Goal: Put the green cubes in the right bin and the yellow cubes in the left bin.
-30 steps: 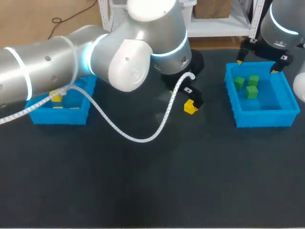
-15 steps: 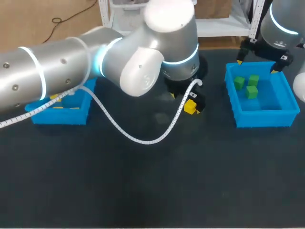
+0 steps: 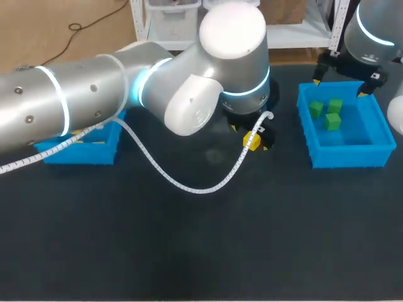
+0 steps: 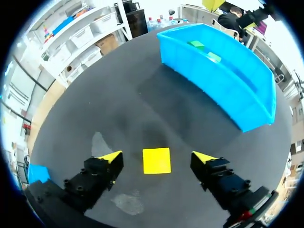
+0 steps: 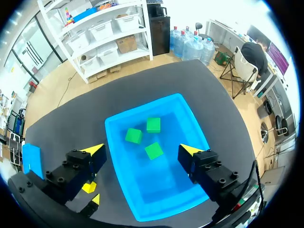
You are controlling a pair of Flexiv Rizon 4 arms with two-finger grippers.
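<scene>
A yellow cube (image 3: 252, 142) lies on the dark table mid-right. My left gripper (image 3: 253, 134) is down around it. In the left wrist view the yellow cube (image 4: 156, 160) sits between the open fingers of the left gripper (image 4: 156, 156), with a gap on each side. Three green cubes (image 3: 331, 114) lie in the right bin (image 3: 349, 155). My right gripper (image 3: 340, 85) hangs open above that bin's far end. From the right wrist, the green cubes (image 5: 133, 136) show under the right gripper (image 5: 142, 151). The left bin (image 3: 75, 153) is mostly hidden by my left arm.
My left arm's white cable (image 3: 189, 185) loops down over the table's middle. The right bin's long wall (image 4: 223, 80) stands off to the right of the left gripper. A corner of the left bin (image 5: 31, 157) shows in the right wrist view.
My left arm has swung right and its gripper has come down around the yellow cube, which has not moved. The right arm is still.
</scene>
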